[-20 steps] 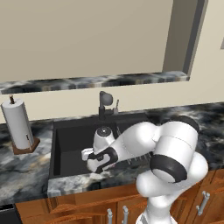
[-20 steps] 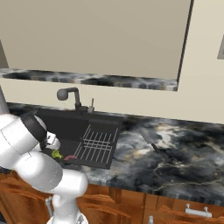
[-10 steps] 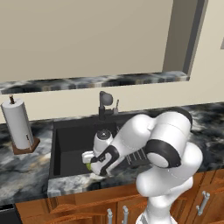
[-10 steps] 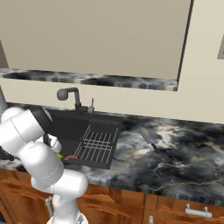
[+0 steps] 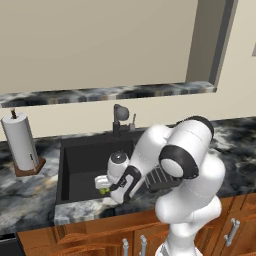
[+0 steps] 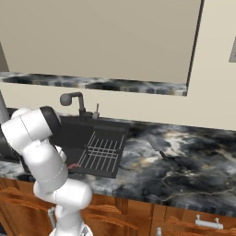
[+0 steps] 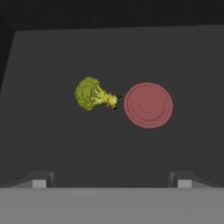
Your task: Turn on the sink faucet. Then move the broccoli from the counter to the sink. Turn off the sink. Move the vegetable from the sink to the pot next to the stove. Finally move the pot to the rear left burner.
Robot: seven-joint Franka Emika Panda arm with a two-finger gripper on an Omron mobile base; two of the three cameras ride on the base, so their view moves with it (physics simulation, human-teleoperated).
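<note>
The broccoli (image 7: pixel 92 94) lies on the floor of the dark sink basin (image 7: pixel 175 57), its stalk pointing at the round red object (image 7: pixel 148 105) beside it. My gripper (image 7: pixel 111 181) hangs open above them, with nothing between its fingertips (image 7: pixel 41 180). In the left base view the gripper (image 5: pixel 103 183) is low inside the sink (image 5: pixel 80 160) near its front wall, with a bit of green broccoli (image 5: pixel 104 190) just under it. The faucet (image 5: pixel 120 117) stands behind the basin, and I see no water running from it. The pot and stove are out of view.
A wire dish rack (image 5: pixel 161 175) lies in the right part of the sink (image 6: pixel 69 133), also seen as the rack (image 6: pixel 103 150) in the right base view. A paper towel roll (image 5: pixel 22 145) stands on the left counter. A dark utensil (image 6: pixel 159 147) lies on the marble counter (image 6: pixel 184 170) to the right.
The arm's elbow has swung up and over towards the sink's front. The hand has sunk slightly inside the basin. The broccoli has stayed where it was.
</note>
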